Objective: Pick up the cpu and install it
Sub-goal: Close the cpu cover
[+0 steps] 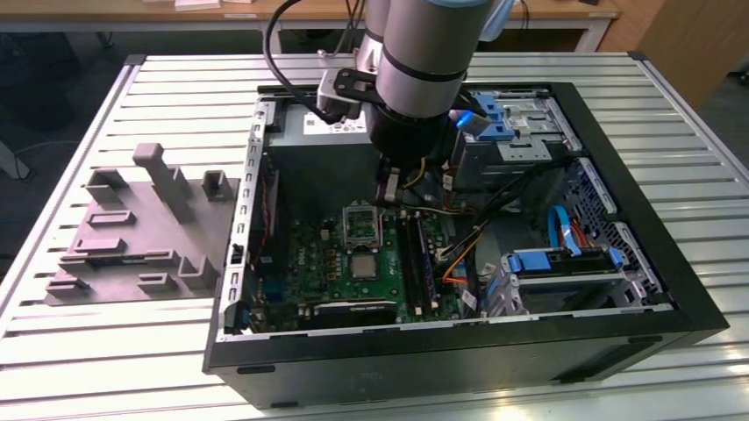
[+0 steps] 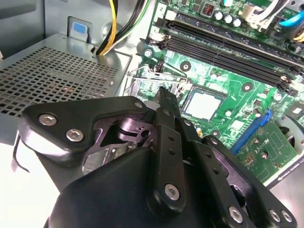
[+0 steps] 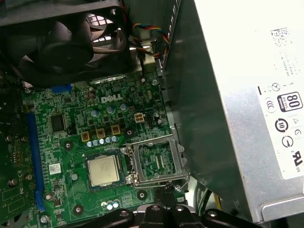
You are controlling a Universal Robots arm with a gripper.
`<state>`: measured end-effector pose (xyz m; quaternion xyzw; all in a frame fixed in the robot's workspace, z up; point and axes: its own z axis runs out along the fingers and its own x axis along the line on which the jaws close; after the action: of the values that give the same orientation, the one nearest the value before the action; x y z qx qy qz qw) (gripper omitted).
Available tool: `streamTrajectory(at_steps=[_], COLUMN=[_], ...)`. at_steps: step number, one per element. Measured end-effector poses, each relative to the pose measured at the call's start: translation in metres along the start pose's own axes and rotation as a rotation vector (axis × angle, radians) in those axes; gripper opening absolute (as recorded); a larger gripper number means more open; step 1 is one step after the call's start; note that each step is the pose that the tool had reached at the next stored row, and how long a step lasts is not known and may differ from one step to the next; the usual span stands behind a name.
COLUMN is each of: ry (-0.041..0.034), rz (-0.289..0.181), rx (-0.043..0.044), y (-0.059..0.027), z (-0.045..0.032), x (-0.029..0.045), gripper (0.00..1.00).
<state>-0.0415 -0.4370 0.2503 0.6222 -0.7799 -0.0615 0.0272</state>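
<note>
The cpu (image 3: 103,170), a small square chip with a pale metal top, lies flat in a square seat on the green motherboard (image 3: 71,114); it also shows as the cpu (image 2: 203,105) and the cpu (image 1: 367,263). Right beside it stands an open metal frame (image 3: 156,161) with a dark centre. My gripper (image 2: 161,93) hangs over that frame's edge, close to the grey power supply (image 3: 247,95). Its black fingers look pressed together with nothing between them. In the exterior view the gripper (image 1: 388,197) points down into the open computer case (image 1: 609,351), a little short of the cpu.
A black fan (image 3: 61,42) sits beyond the board. Long memory slots (image 2: 228,47), yellow and black cables (image 2: 111,28) and blue drive brackets (image 1: 559,261) crowd the case. A grey moulded fixture (image 1: 140,228) rests on the slatted table at the exterior view's left.
</note>
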Motion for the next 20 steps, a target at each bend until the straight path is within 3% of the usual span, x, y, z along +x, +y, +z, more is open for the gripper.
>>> streamTrajectory(at_steps=[4,8,11,15,20], ry=[-0.0090,-0.0227,-0.0362,-0.0462,-0.0567], rz=[0.000,0.008,0.009,0.015,0.090], rx=[-0.0021,-0.0018,0.0049,0.0212,0.0316], y=[-0.0064,-0.0092,-0.0094,-0.0095,-0.0099], z=[0.0043,0.0073,0.0081,0.0092,0.0120], x=[-0.0012,-0.0016,-0.0016,-0.0014,-0.0012], gripper=[0.11,0.11,0.11,0.11,0.11])
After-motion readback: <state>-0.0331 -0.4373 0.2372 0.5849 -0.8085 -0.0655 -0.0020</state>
